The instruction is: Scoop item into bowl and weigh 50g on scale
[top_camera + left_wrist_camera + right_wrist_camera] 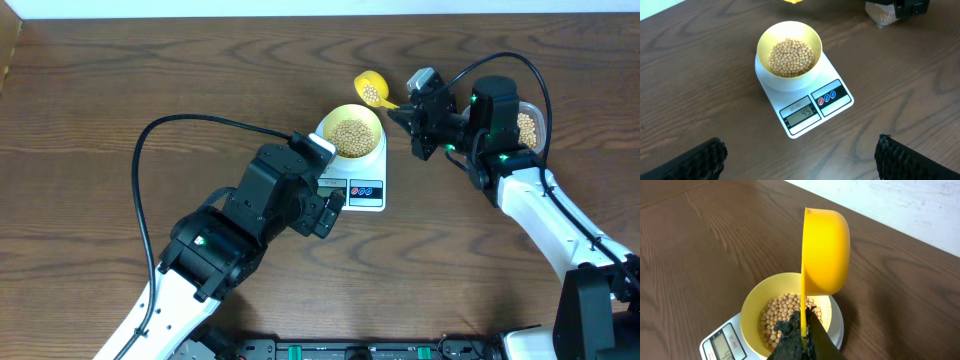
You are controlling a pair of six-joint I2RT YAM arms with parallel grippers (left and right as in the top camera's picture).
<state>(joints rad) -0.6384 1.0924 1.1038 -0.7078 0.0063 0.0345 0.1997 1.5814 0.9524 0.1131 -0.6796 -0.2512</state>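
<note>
The pale-yellow bowl [354, 133] sits on the white scale [364, 190] and holds tan beans [791, 57]. The scale's display [801, 114] reads 45 in the left wrist view. My right gripper [405, 113] is shut on the handle of a bright yellow scoop [373, 91], which holds beans and hangs just beyond the bowl's far right rim. In the right wrist view the scoop [824, 255] stands above the bowl [752, 305]. My left gripper [800, 160] is open and empty, over the left edge of the scale [810, 102].
A clear tub of beans [528, 128] stands at the right, behind the right arm; it also shows in the left wrist view [880, 12]. The left arm [250, 210] lies left of the scale.
</note>
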